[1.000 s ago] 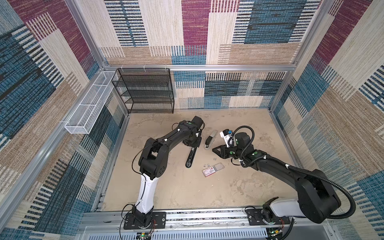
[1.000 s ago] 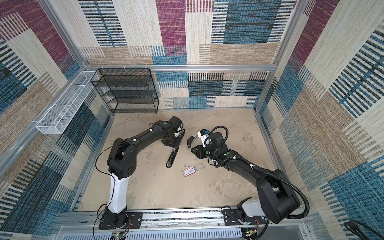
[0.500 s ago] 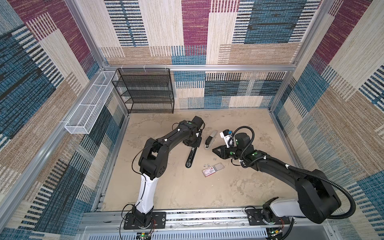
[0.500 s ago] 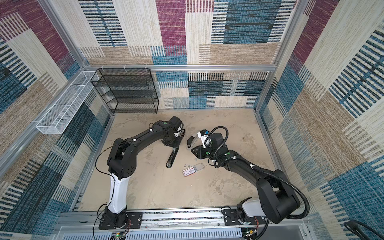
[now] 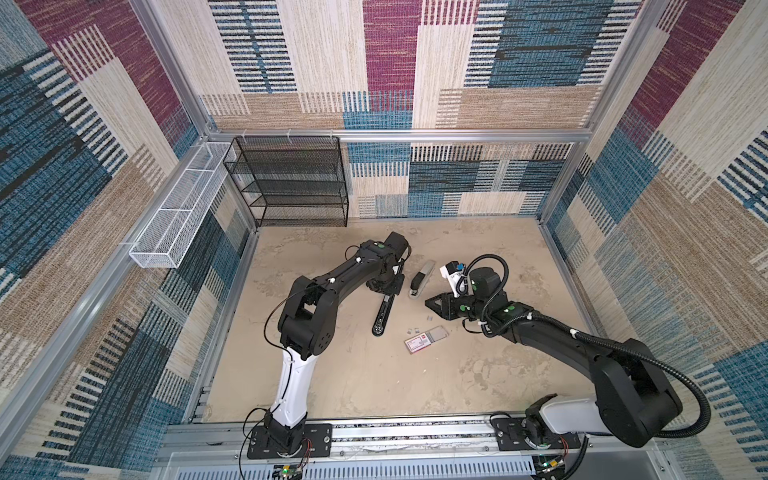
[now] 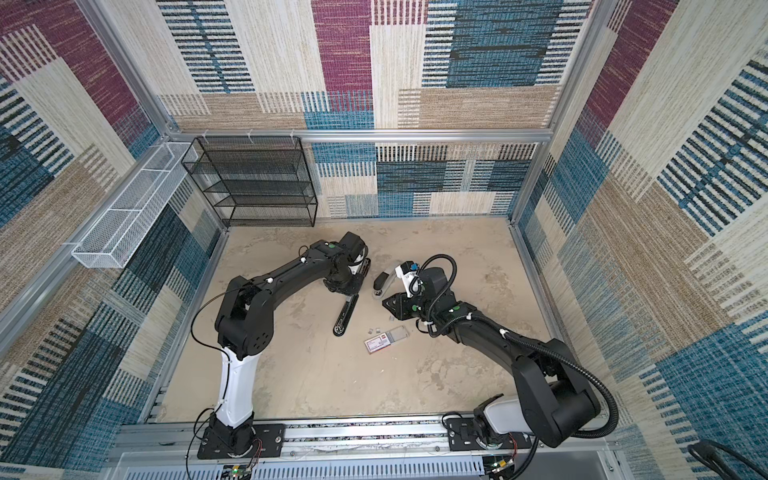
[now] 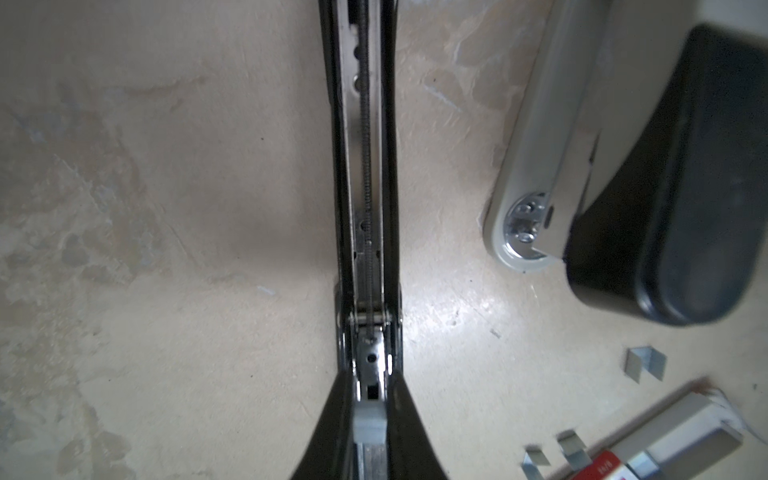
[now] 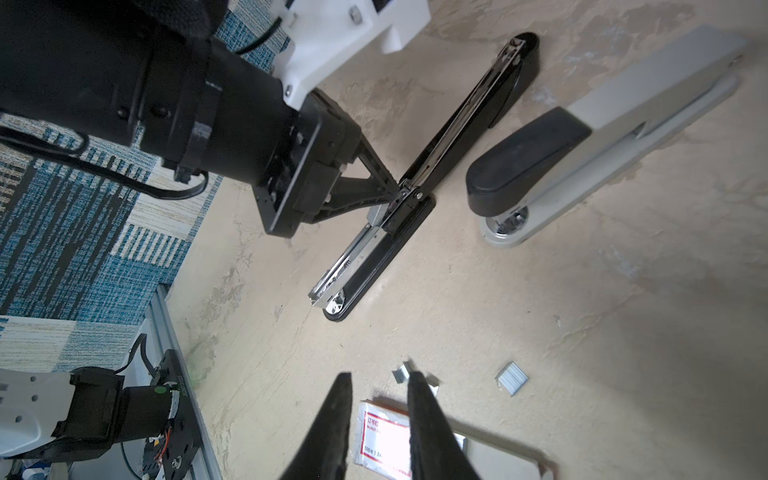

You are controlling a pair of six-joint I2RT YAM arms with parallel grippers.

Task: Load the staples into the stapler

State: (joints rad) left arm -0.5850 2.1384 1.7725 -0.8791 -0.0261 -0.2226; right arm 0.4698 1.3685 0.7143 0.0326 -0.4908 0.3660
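A black stapler [image 5: 384,313] [image 6: 346,313] lies opened flat on the beige floor, its silvery magazine channel [image 8: 353,257] facing up. My left gripper [image 5: 388,286] [image 7: 370,415] [image 8: 392,193] is shut on a small block of staples at the stapler's hinge. Loose staples [image 5: 430,318] [image 8: 512,378] [image 7: 646,361] lie beside their red-and-white box [image 5: 417,344] [image 8: 382,434], whose grey inner tray [image 5: 438,332] is slid out. My right gripper [image 5: 428,301] [image 6: 384,302] [image 8: 380,376] hangs above the box and staples, open, with nothing between its fingers.
A grey stapler with a black grip [image 5: 422,276] [image 8: 582,145] [image 7: 623,166] lies just right of the black one. A black wire shelf [image 5: 291,183] stands at the back left wall. A white wire basket [image 5: 178,208] hangs on the left wall.
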